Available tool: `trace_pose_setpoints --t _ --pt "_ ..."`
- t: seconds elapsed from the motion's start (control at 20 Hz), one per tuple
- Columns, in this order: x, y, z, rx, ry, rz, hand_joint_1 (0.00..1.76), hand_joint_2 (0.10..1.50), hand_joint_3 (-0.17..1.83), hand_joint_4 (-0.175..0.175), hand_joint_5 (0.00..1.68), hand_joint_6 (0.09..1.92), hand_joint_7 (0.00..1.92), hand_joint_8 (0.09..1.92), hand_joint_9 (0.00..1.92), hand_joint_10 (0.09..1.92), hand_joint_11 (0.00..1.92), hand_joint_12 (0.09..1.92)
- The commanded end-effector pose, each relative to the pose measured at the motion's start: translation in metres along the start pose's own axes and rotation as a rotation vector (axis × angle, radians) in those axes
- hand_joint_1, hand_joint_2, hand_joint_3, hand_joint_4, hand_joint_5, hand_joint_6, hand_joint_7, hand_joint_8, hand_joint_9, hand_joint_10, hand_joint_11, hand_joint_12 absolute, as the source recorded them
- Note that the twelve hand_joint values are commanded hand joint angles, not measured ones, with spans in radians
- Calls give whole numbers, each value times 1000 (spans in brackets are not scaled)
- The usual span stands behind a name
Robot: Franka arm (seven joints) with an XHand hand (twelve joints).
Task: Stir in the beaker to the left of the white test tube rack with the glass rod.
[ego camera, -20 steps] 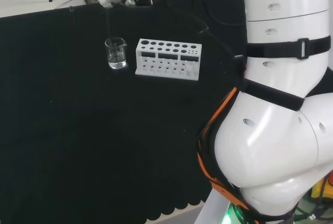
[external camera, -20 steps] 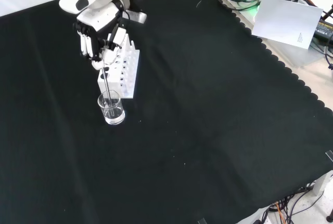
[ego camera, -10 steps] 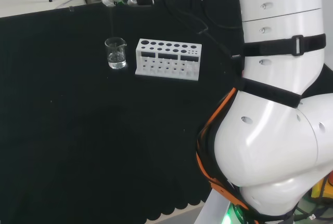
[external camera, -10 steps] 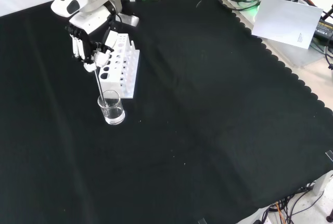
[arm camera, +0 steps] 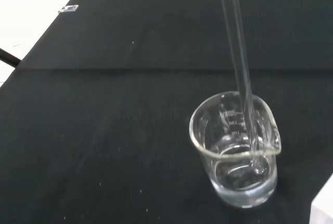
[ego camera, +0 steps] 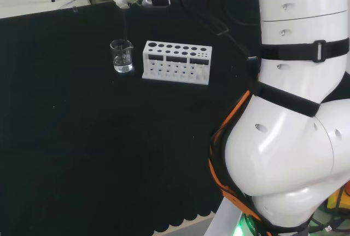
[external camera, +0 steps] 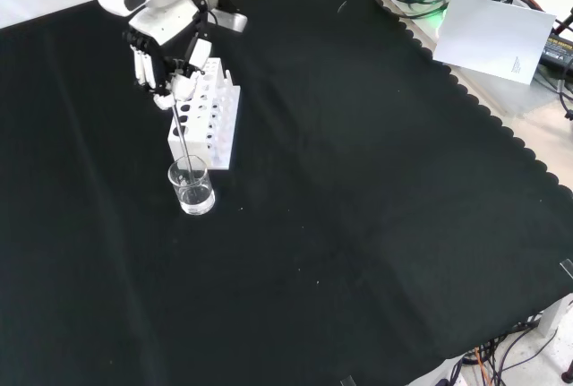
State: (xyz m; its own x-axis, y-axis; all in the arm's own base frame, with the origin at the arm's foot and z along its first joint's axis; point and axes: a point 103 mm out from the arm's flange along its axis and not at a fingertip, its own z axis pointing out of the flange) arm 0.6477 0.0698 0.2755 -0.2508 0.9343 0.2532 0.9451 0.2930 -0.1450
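Curled fingers point(external camera: 166, 90) of the hand point(external camera: 166, 50) are closed on the glass rod point(external camera: 182, 140), whose lower end is seen inside the beaker point(external camera: 192, 185), apparently in clear liquid. Graduation marks are printed on the beaker, illegible. The white test tube rack point(external camera: 206, 115) stands just beside it.

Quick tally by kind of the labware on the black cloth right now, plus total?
Beaker: 1
Glass rod: 1, held in the hand, lower end inside the beaker
White test tube rack: 1
Total: 3
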Motion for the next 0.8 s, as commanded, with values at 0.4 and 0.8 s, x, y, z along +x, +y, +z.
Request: trace_pose_setpoints --t 0.4,0.8 --pt "29 17 12 -18 -3 -40 1307 1114 -175 -175 1311 142 1155 1064 1745 799 1749 710" --pt "4 25 -5 -39 -5 1 1307 1114 -175 -175 1313 139 1156 1062 1746 799 1750 713"
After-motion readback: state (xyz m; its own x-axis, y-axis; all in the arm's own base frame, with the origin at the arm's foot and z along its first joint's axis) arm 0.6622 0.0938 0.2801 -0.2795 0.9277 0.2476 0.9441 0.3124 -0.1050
